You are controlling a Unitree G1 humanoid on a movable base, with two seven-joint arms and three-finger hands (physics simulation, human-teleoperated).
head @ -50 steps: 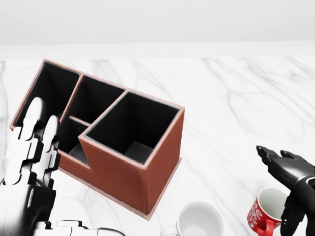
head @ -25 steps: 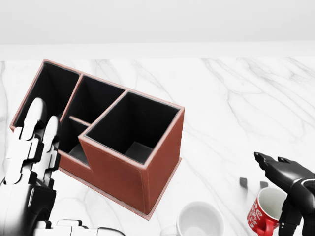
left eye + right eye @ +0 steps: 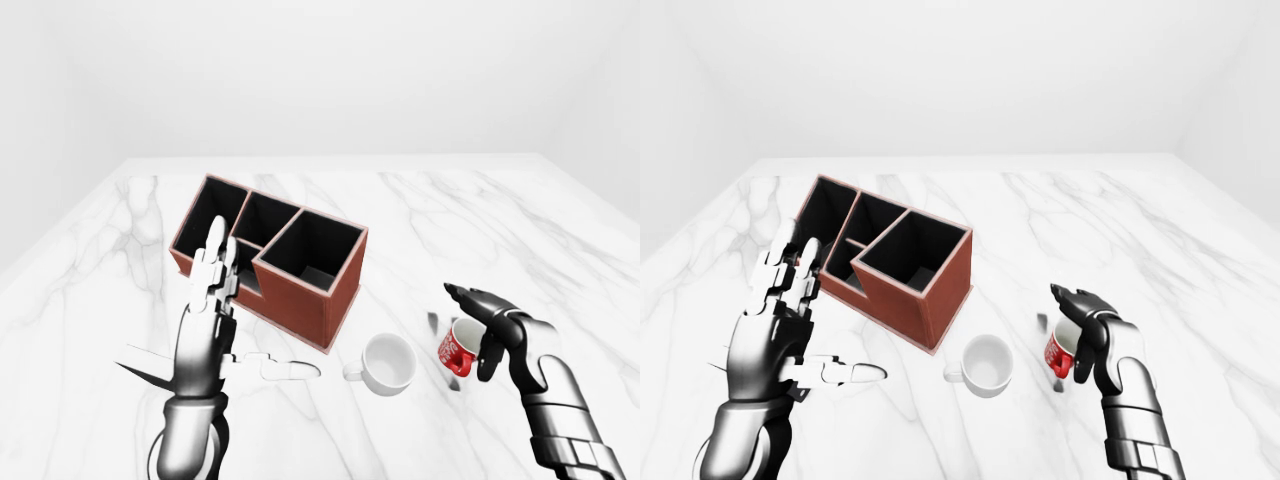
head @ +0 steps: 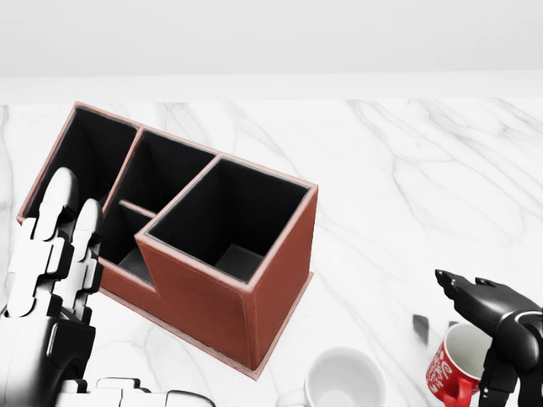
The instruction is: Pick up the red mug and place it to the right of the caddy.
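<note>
The red mug (image 3: 456,350) with white lettering stands upright on the marble table, to the right of the caddy and the white mug. My right hand (image 3: 470,330) hovers over it with fingers spread: the fingers point left above the rim and the thumb (image 3: 490,355) hangs down the mug's right side. The fingers are not closed round it. The brown caddy (image 3: 312,303), with several black compartments, sits left of centre. My left hand (image 3: 213,300) is raised flat and open in front of the caddy's left end, holding nothing.
A white mug (image 3: 388,362) stands between the caddy's near corner and the red mug. The marble table (image 3: 480,230) stretches wide to the right and top of the view. A plain white wall rises behind it.
My right hand has sunk a little lower and closer over the red mug, its fingers curling further round it. Small dark shadows now show on the table left of the mug. The left hand has not moved.
</note>
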